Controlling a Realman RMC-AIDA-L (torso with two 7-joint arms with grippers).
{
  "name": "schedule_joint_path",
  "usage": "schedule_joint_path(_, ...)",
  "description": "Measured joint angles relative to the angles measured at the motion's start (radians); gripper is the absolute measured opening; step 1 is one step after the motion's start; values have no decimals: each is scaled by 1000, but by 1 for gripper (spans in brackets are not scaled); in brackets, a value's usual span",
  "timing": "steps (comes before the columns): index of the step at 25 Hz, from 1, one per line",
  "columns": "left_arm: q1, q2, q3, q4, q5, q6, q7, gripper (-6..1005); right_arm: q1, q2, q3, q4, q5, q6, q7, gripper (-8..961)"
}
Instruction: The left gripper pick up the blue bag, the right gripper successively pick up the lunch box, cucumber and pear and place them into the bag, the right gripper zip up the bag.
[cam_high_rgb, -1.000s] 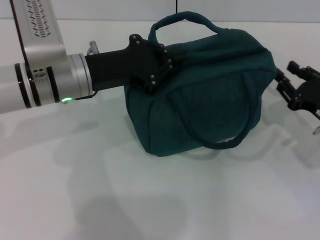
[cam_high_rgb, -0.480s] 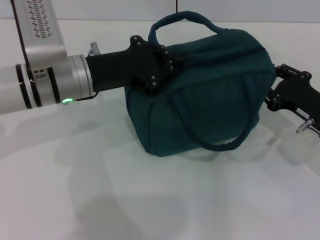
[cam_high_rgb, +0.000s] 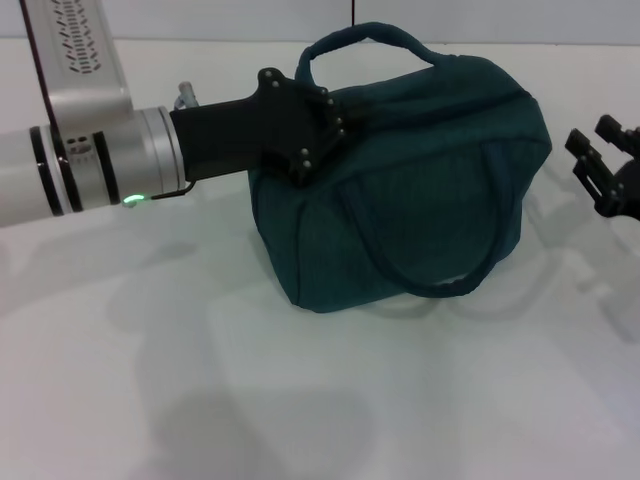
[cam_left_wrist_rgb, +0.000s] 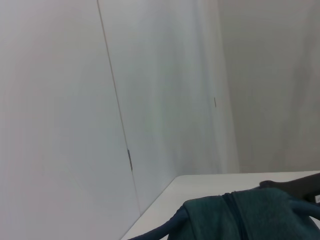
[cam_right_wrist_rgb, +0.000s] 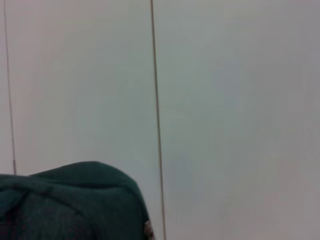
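The blue bag (cam_high_rgb: 420, 190) sits on the white table at the middle, its top seam closed and one loop handle (cam_high_rgb: 365, 38) standing up. My left gripper (cam_high_rgb: 318, 125), on the silver wrist with the green light, is pressed into the bag's upper left end and shut on the fabric. My right gripper (cam_high_rgb: 594, 138) hovers open just off the bag's right end, not touching it. The bag also fills the low edge of the left wrist view (cam_left_wrist_rgb: 250, 217) and of the right wrist view (cam_right_wrist_rgb: 70, 200). Lunch box, cucumber and pear are out of view.
The white table (cam_high_rgb: 300, 400) stretches in front of the bag. A small metal part (cam_high_rgb: 185, 95) pokes up behind the left arm. A pale panelled wall (cam_left_wrist_rgb: 150, 100) stands behind the table.
Half a second ago the right gripper was against the bag's right end. It has since pulled back to the right and turned. The bag and left arm stayed put.
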Motion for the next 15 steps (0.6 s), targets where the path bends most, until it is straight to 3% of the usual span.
schedule_joint_path(15,-4,0,6,0,-2,0,12,15,41,5,-64,-5,-38,-5,1,374)
